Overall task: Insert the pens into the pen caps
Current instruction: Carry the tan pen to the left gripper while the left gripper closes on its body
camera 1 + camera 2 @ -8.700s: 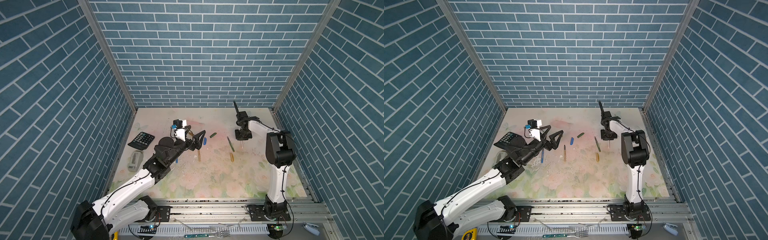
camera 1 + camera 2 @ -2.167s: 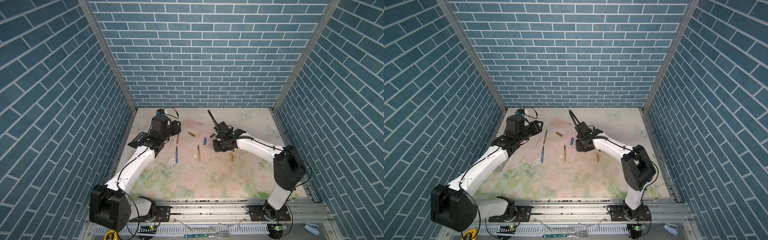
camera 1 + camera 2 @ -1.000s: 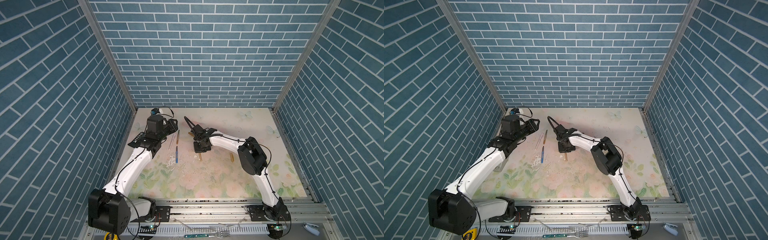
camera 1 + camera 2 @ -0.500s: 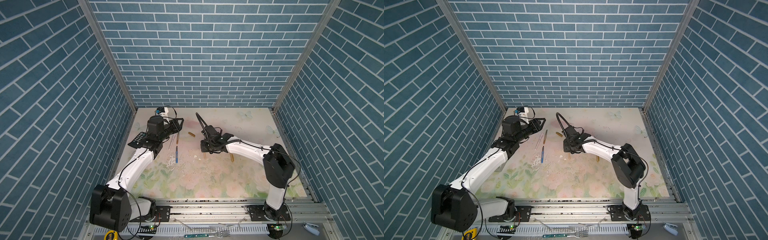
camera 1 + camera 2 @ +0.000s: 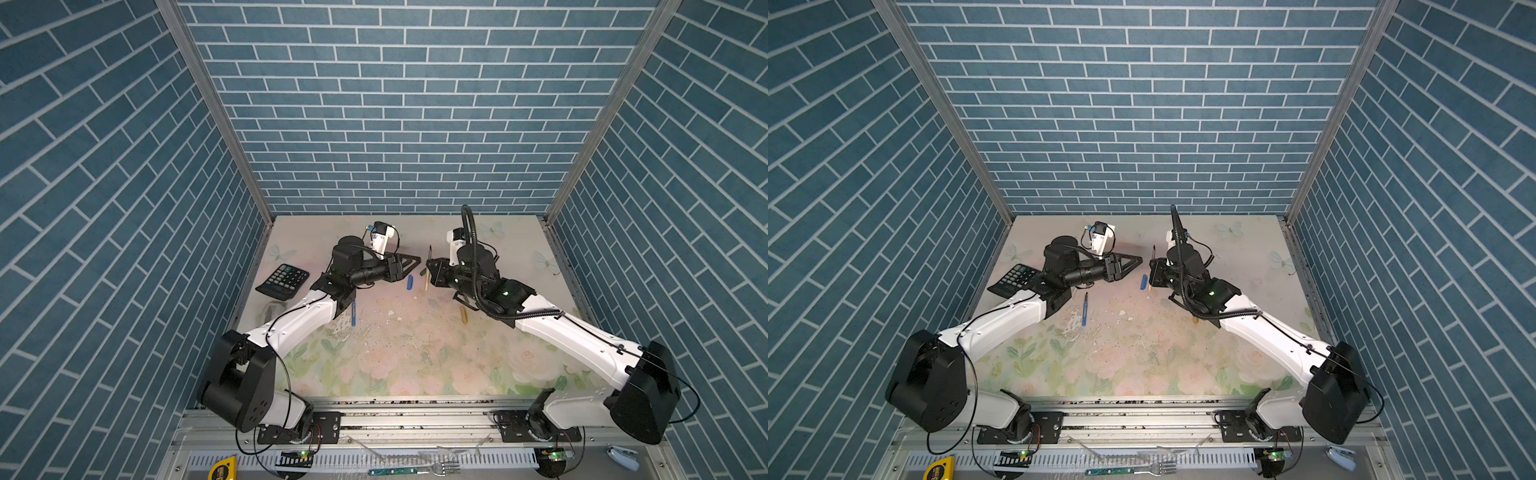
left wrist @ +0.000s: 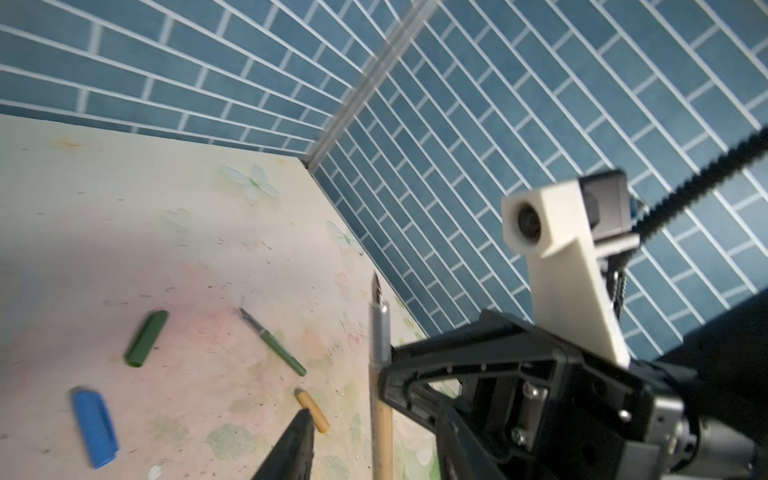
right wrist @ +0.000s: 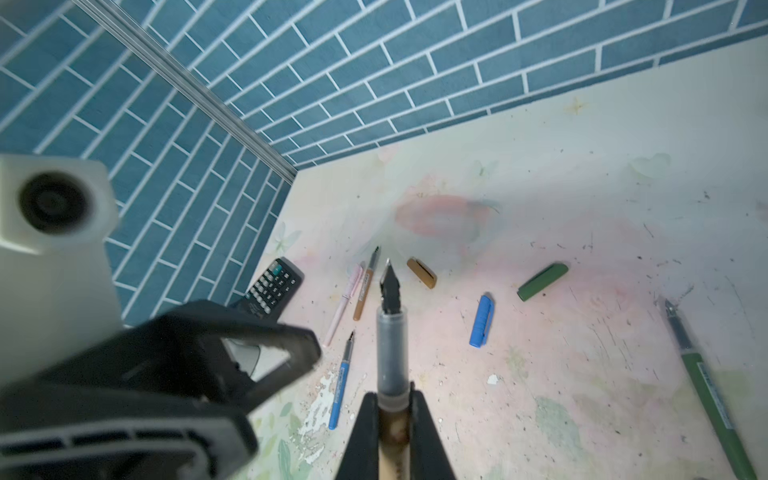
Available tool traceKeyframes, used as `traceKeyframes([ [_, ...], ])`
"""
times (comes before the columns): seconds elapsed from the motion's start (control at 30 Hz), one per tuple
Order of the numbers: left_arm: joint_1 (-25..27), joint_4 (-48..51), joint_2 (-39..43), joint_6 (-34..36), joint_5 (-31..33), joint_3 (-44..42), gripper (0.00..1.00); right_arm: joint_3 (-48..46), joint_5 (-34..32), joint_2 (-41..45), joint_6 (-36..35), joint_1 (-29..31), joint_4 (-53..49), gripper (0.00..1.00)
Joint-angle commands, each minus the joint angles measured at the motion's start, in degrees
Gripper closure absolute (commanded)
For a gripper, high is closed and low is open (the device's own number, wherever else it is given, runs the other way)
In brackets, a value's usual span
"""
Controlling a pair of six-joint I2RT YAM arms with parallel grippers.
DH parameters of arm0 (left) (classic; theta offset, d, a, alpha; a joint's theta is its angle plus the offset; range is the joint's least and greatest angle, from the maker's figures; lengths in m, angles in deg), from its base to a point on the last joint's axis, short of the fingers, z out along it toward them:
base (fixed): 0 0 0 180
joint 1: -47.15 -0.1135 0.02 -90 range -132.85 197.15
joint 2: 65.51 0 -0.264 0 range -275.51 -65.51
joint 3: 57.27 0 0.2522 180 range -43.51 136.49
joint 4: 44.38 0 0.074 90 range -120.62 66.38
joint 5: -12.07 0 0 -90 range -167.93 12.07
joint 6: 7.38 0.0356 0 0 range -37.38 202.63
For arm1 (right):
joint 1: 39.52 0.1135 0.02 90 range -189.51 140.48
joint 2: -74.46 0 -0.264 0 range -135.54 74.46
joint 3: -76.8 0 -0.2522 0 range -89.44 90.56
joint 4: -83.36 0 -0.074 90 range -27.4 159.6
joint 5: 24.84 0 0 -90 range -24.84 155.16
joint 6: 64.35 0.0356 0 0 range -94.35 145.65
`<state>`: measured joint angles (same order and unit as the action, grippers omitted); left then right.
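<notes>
Top views both show the work barely begun: no cap that I can find sits on a pen. At the left of the bench (image 5: 415, 374), a floral-printed sheet that is scuffed and flaking, lies a black calculator (image 5: 282, 280) of hard plastic with rows of keys.

Next is the blue pen (image 5: 353, 313), a slim matte barrel lying flat with its nib bare. The right wrist view adds a pale pink pen (image 7: 344, 309) and a tan pen (image 7: 365, 291) side by side, both uncapped.

The left end effector (image 5: 411, 262) hovers over the middle with its black triangular fingers spread. Nothing appears between them, though the close view is blurred there.

A tan cap (image 7: 422, 272), the blue cap (image 5: 410, 281) and the green cap (image 7: 542, 281) lie apart on the bench. Each is a stubby, slightly flattened tube with one open end.

The right end effector (image 7: 392, 405) is pinching the second tan pen (image 7: 390, 345) by its barrel, clear of the bench and nib upward. The pen has a smoky translucent grip section and a black pointed nib.

Further right, the dark green pen (image 7: 706, 382) lies flat and a second tan cap (image 6: 313, 411) rests near it. I cannot find the pink cap.

As I judge it, all five pairings remain, and the lifted tan pen is ready for a tan cap.
</notes>
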<state>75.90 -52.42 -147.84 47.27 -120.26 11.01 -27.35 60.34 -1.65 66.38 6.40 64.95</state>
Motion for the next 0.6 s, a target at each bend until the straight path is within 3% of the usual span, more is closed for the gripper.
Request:
traceKeyframes([
  [0.0,2.1,-0.9,-0.8,3.9,-3.6,1.9,0.5,-1.2,-1.3,2.3,1.6,0.1,2.6,0.98],
  [0.57,5.1,7.3,-3.5,8.9,-3.1,4.6,0.54,-1.7,-2.2,4.7,1.2,0.1,3.2,0.99],
])
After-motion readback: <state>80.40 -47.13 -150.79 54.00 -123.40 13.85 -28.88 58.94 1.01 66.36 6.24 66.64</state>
